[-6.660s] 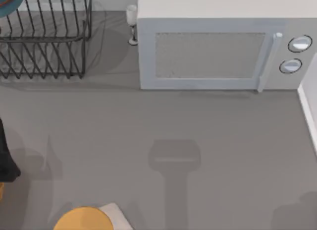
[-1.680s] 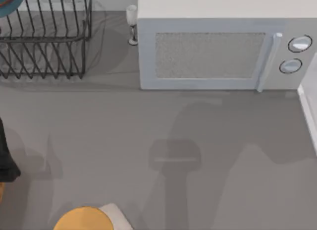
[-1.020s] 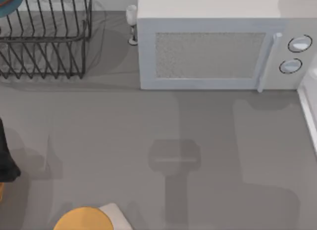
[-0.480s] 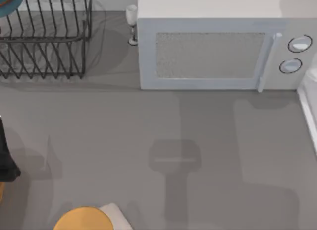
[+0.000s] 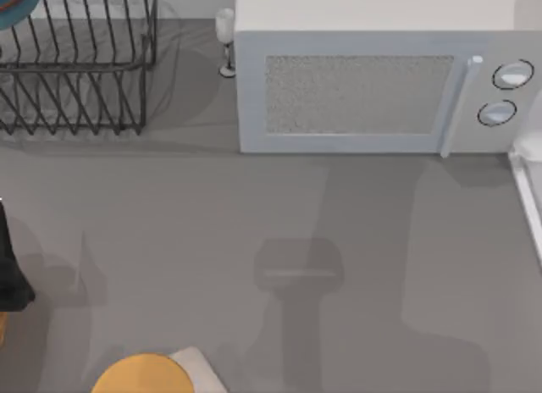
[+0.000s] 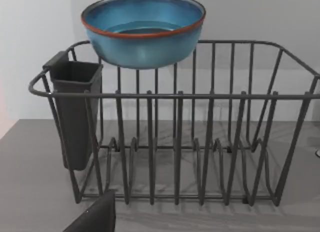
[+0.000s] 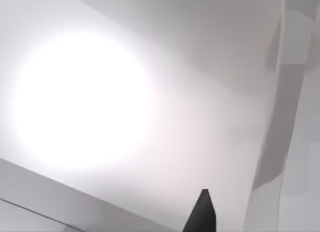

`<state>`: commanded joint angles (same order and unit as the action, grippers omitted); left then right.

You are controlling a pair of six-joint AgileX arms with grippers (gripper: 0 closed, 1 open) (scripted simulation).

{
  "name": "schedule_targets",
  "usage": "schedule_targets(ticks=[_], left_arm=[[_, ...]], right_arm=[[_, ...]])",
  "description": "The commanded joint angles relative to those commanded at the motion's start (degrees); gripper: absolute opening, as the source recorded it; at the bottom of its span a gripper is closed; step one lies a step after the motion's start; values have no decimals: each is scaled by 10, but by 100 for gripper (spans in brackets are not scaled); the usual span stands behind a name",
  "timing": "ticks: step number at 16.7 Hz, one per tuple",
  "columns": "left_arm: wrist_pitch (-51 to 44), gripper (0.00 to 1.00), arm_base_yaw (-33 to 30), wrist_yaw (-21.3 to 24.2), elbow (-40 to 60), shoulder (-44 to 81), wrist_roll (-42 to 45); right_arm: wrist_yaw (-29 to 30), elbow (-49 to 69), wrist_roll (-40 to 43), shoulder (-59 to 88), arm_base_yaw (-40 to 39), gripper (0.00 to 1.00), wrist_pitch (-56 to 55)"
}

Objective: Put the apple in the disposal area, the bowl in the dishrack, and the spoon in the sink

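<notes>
Only a fingertip [image 6: 95,217] of the left tool shows, state unclear, facing the bowl [image 6: 143,29] atop the dishrack [image 6: 175,137].

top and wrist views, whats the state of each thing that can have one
bowl: upright, perched on the dishrack's top rim at the back
dishrack: upright on the counter, slots bare
utensil cup: hung on the rack's end, contents not visible
microwave: door shut
yellow-orange disc: flat on the counter, front edge

Top view looks down on the table; left wrist faces the shared dishrack [image 5: 76,71] [image 6: 175,142] closely.
</notes>
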<state>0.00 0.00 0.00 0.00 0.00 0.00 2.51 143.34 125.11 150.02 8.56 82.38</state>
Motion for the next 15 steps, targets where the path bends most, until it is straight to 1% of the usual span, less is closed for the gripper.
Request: schedule_targets(ticks=[3,7,15], left_arm=[[0,100,0,0,0,0,0],[0,100,0,0,0,0,0],[0,100,0,0,0,0,0]], right_arm=[[0,-48,-1,-18,0,0,-36],[0,-53,-1,-19,0,0,-39],[0,-53,-1,-19,0,60,-39]])
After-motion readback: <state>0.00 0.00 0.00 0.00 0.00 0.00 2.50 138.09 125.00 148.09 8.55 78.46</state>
